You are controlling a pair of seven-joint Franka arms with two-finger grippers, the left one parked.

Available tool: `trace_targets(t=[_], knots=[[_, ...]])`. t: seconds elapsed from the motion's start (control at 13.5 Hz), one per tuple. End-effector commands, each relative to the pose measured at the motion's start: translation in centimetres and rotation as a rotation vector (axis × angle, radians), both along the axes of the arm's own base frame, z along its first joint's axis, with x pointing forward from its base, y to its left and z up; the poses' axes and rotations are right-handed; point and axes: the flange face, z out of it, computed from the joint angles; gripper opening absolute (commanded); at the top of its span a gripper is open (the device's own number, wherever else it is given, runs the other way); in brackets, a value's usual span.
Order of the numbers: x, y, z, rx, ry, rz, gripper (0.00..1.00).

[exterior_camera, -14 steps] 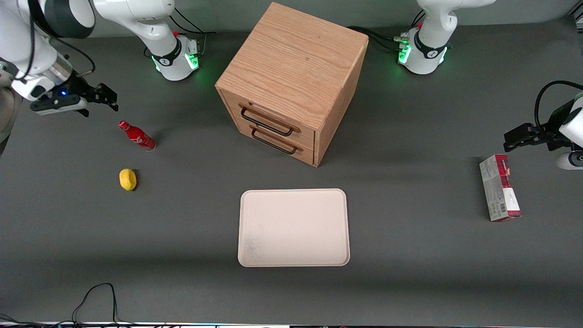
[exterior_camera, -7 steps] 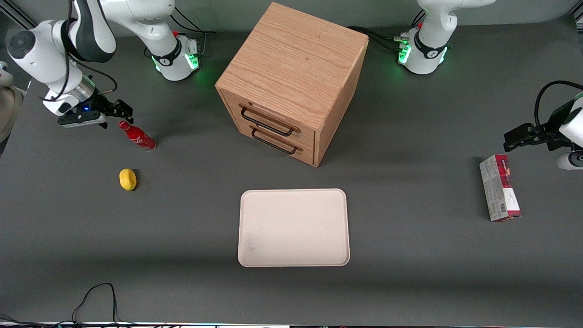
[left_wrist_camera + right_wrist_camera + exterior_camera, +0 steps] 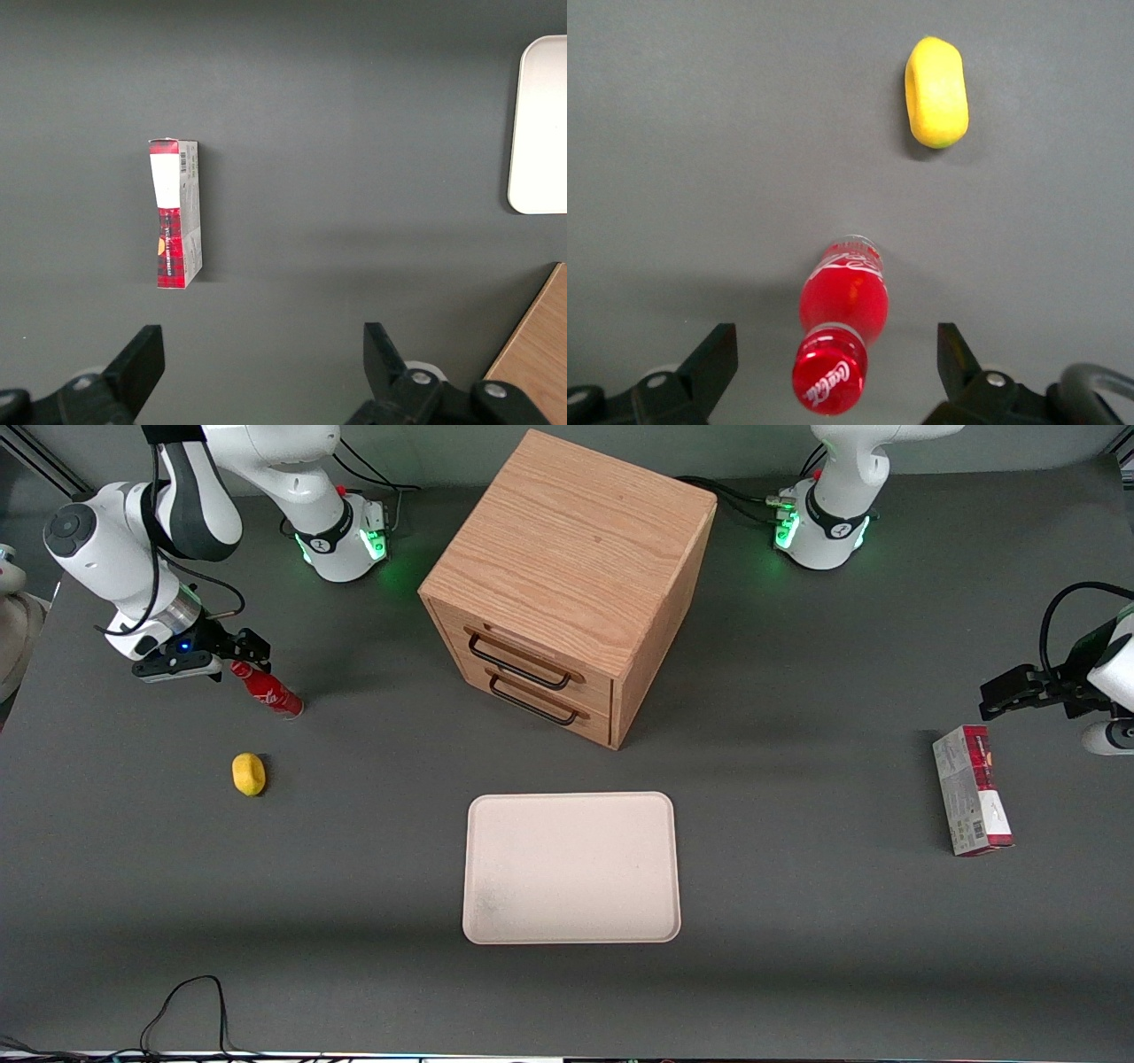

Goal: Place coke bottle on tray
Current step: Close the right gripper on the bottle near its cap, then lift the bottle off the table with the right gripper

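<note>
Coke bottle [image 3: 268, 689] stands upright on the dark table [image 3: 797, 921] toward the working arm's end, its red cap partly covered in the front view by the gripper [image 3: 237, 657], which hangs directly above the cap. The wrist view looks straight down on the coke bottle [image 3: 840, 343]: both black fingers [image 3: 707, 365] are spread wide, one on each side of the cap, touching nothing; their bases are cut off by the frame edge. A yellow lemon-like object [image 3: 249, 773] lies on the table nearer the front camera than the bottle, apart from it. At mid-table a wooden drawer cabinet [image 3: 567, 576] stands with two dark handles on its front; its lower edge farthest from the camera is hidden by its own bulk. The tray [image 3: 572, 868] lies flat in front of the cabinet, nearer the camera and well apart from the bottle. Toward the parked arm's end lies a red-and-grey carton box [image 3: 971, 802], its print too small to read.
</note>
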Motion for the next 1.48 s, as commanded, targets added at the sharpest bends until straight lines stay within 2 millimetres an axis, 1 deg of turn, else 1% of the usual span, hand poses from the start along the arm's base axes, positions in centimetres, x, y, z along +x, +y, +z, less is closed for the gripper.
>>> trace_targets(t=[0.0,0.07,0.15,0.22,0.3,0.44,0.52,0.59,0.74,0.81,0.89,1.04,1.11,1.19,1.26,1.33,1.41], knots=[[-0.1,-0.3,-0.4,-0.007,-0.007,0.017,0.98],[-0.2,-0.3,-0.4,-0.007,-0.003,0.018,0.87],[-0.2,-0.3,-0.3,-0.005,0.000,0.017,0.69],[-0.3,-0.2,-0.2,-0.004,0.005,0.022,0.54],[-0.2,-0.1,0.0,-0.004,0.011,0.023,0.44],[-0.1,0.0,0.5,-0.005,0.016,0.028,0.31],[-0.1,0.0,0.6,-0.006,0.014,0.030,0.27],[0.0,0.1,0.9,-0.006,0.006,0.031,0.24],[0.1,0.4,1.1,-0.005,0.009,0.040,0.22],[0.8,0.6,2.0,-0.007,0.013,0.048,0.22],[1.6,0.3,3.7,-0.010,0.028,0.049,0.21],[3.5,-0.5,8.6,-0.019,0.042,0.046,0.21],[4.4,-0.7,11.5,-0.024,0.051,0.045,0.21],[5.2,-1.2,14.4,-0.027,0.052,0.037,0.21],[7.0,0.0,19.8,-0.040,0.031,0.060,0.21],[7.9,0.5,22.9,-0.047,0.033,0.063,0.21],[9.0,0.7,25.4,-0.050,0.053,0.061,0.21]])
